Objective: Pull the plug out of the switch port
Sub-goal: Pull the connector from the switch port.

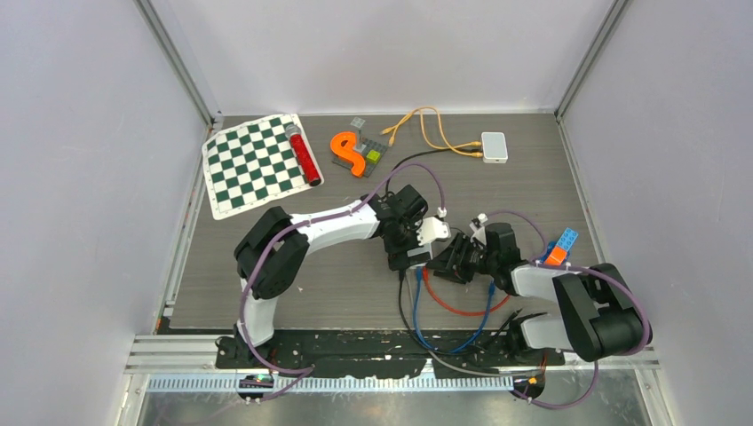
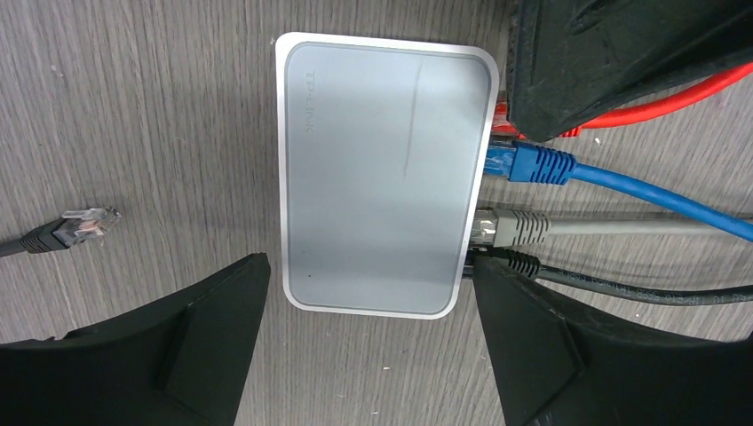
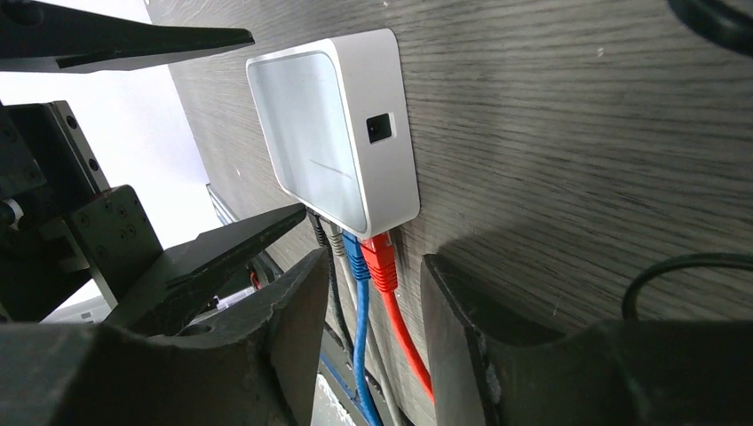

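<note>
Red plug between parted right gripper fingers; left gripper straddles switch.

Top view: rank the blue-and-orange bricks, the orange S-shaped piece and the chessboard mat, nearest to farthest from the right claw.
1. Blue-and-orange bricks, right of the right claw.
2. Orange S-shaped piece, far side, left.
3. Chessboard mat, far left corner.

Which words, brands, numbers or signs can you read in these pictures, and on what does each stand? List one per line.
"TP-LINK": faint raised lettering on the top face of the switch, running along one edge, in the left wrist view.
Nothing else can be read: the small white box in the top view is too small to show any marking.
</note>
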Robot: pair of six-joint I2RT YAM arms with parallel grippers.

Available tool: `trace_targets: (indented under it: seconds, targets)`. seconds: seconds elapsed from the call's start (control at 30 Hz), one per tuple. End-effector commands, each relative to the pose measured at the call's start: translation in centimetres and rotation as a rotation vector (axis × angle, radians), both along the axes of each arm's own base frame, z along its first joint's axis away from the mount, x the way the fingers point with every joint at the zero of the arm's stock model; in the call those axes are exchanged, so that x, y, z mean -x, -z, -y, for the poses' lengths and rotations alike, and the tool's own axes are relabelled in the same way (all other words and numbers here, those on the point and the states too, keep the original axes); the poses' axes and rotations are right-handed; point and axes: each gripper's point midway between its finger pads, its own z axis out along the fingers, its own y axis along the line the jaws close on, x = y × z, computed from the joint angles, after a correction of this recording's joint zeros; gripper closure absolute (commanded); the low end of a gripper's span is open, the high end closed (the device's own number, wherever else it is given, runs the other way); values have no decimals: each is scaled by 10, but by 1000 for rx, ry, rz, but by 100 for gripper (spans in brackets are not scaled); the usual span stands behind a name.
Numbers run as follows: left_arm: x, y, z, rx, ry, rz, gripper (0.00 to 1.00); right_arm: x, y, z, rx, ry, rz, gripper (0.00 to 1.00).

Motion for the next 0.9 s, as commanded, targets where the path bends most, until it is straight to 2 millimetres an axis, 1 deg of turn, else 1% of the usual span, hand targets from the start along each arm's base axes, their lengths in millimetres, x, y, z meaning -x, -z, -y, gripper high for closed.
trace_targets:
  seconds: [0.0, 0.1, 0.3, 0.43, 0.5, 0.77, 0.87]
  targets:
    - [-2, -2, 7, 8, 15, 9, 14, -1, 6, -1, 22, -2, -2, 52]
    - [-1, -1, 6, 8, 15, 0, 18, 0, 7, -3, 23, -11, -1, 55]
    - [2, -2, 8, 13, 16, -13, 23, -2, 10, -5, 40, -16, 4, 56]
    - [3, -3, 8, 14, 18, -23, 23, -4, 15, -2, 60, 10, -6, 57]
    - [4, -3, 9, 15, 17, -30, 22, -6, 17, 0, 67, 31, -9, 57]
    - [4, -3, 12, 15, 13, -31, 19, -8, 16, 1, 58, 66, -13, 57]
    - [4, -1, 13, 9, 12, -35, 24, -7, 17, 1, 59, 67, -16, 57]
